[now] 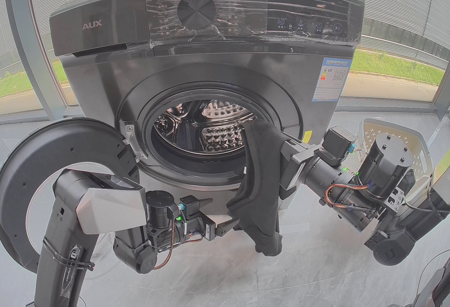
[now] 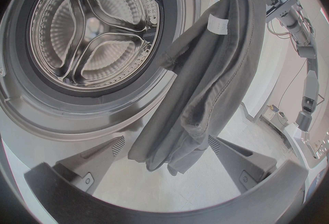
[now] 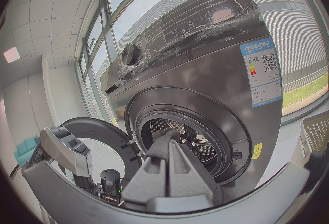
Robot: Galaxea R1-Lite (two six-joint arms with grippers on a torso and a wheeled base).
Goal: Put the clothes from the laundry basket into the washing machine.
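**A:** How far along is the loading?

**B:** Starting nearest: the left gripper point(image 2: 166, 144) is sitting low in front of the machine with its fingers point(image 2: 102, 152) standing apart. The hem of the dark garment point(image 1: 260, 181) is dangling just beyond their tips. Whether cloth is touching a finger, I cannot tell.

**A:** And where is the garment hanging from?

**B:** The right gripper point(image 3: 168, 147) is holding it, fingers pressing together on its top end at the right-hand rim of the washing machine point(image 1: 201, 68) opening. Most of the cloth is drooping outside, down the front panel.

**A:** So nothing is going in yet?

**B:** That is how I am judging it. This piece is sitting at the mouth, not inside. Bare steel paddles are showing deep in the drum point(image 2: 92, 29), and the door point(image 1: 56, 153) is hanging wide open to the left. The push inward, the release and any further trips to the basket are all waiting.

**A:** What is hiding from you?

**B:** The laundry basket point(image 1: 408, 134) is standing behind the right arm, which is covering most of it, so I am not seeing what it is holding. The garment is also blocking the drum's right side.
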